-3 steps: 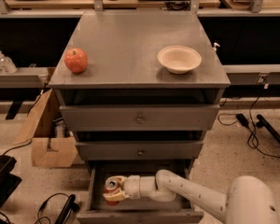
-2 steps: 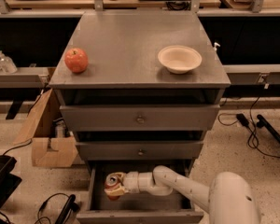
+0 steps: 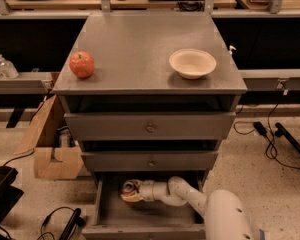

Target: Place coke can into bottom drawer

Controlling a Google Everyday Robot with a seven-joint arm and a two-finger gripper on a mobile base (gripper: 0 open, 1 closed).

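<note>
The bottom drawer (image 3: 108, 215) is pulled open under the two closed drawers of the grey cabinet. My white arm reaches from the lower right into it. My gripper (image 3: 131, 192) is inside the drawer at its back left, shut on the coke can (image 3: 129, 189). The red can lies tilted in the fingers with its silver top facing the camera, low over the drawer floor. Whether it touches the floor I cannot tell.
A red apple (image 3: 82, 64) sits on the cabinet top at the left and a cream bowl (image 3: 192, 63) at the right. A cardboard box (image 3: 47, 143) stands left of the cabinet. Cables lie on the floor at both sides.
The camera view has stayed the same. My gripper with the can has moved down into the back left of the bottom drawer, with the arm folded a little more.
</note>
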